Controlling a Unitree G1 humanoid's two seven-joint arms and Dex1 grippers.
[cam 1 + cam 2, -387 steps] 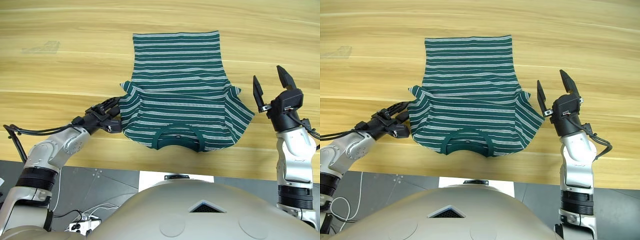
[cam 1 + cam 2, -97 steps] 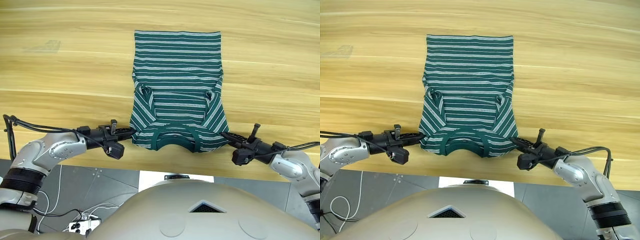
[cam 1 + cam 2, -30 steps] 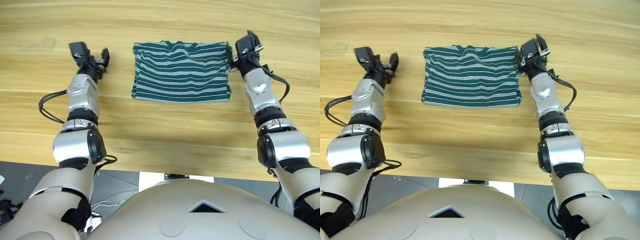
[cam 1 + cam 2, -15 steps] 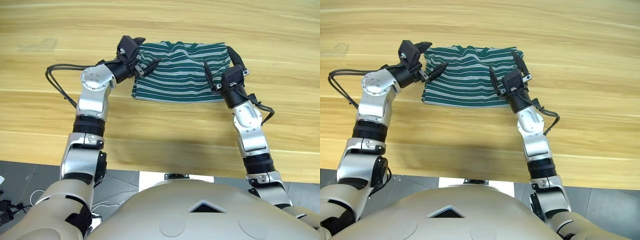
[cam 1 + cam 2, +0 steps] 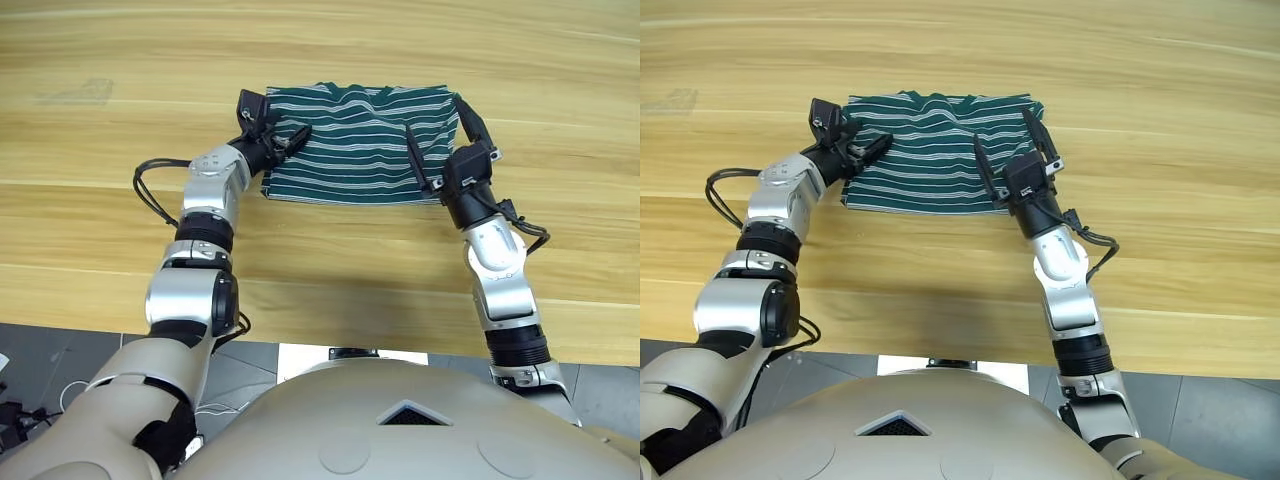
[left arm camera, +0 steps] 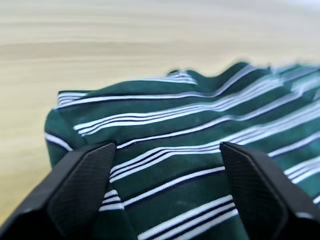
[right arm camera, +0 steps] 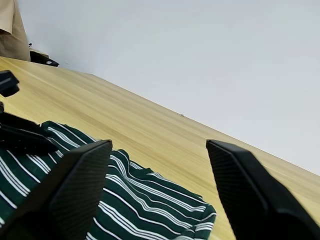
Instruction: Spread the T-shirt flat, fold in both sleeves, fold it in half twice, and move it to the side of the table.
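The green T-shirt with white stripes lies folded in half as a wide rectangle on the wooden table, its collar at the far edge. My left gripper is open at the shirt's left edge. In the left wrist view the shirt's corner lies between that gripper's spread fingers. My right gripper is open over the shirt's right part, fingers pointing away from me. Striped cloth shows low between the wide-apart fingers in the right wrist view.
Bare wooden table lies on both sides of the shirt and beyond it. The table's near edge runs just in front of my body. A pale wall rises behind the table.
My left arm has dropped its elbow and stretched out, and its gripper has moved across to the shirt's left edge. The right gripper has moved in over the shirt. The shirt, long at first, has since been folded in half.
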